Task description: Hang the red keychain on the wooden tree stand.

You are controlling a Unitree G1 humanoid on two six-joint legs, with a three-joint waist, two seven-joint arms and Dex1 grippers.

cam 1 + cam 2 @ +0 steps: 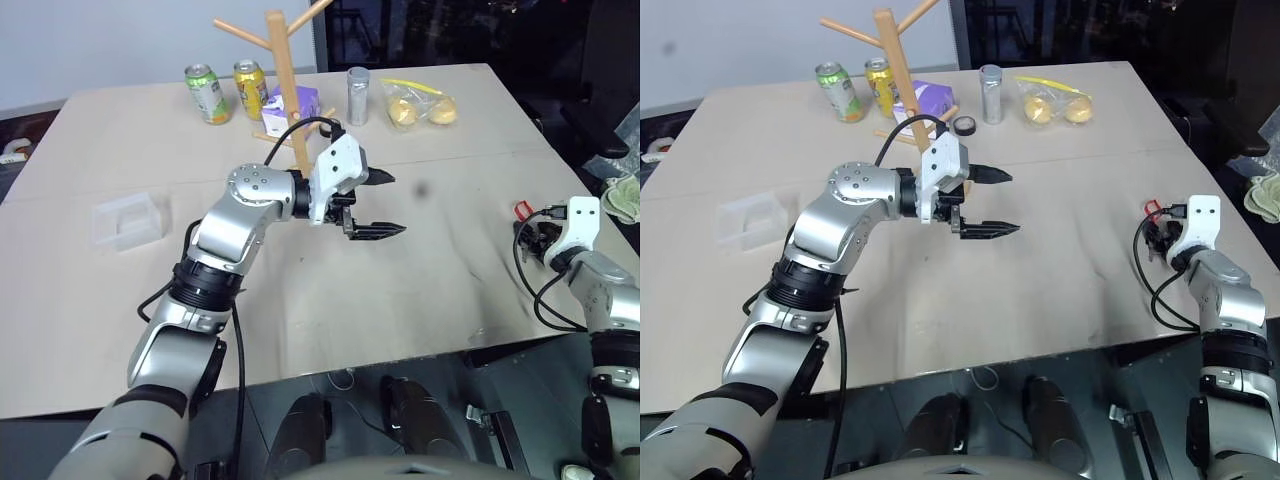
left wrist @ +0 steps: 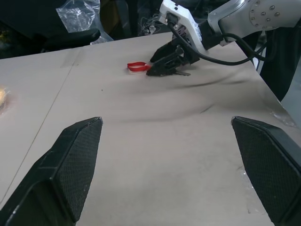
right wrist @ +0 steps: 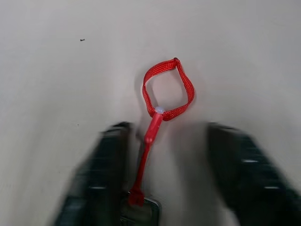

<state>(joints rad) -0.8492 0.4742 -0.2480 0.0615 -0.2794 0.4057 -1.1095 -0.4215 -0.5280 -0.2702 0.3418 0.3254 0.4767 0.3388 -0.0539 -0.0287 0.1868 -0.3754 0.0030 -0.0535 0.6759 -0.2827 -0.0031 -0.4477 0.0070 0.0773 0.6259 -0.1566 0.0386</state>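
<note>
Right gripper straddles red keychain on table, jaws apart, not yet gripping; left gripper wide open.

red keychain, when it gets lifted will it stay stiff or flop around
Probably fairly stiff: the keychain is a thin woven loop on a slim strap, holding its open shape on the table. It looks light, so it should lift easily. The loop will likely keep its shape and stick out ahead of the right tool, whose fingers straddle the strap.

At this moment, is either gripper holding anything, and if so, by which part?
Nothing is firmly held. The left gripper is open and empty. The right gripper straddles the red keychain on the table, fingers still apart, around its strap near the metal piece.
</note>
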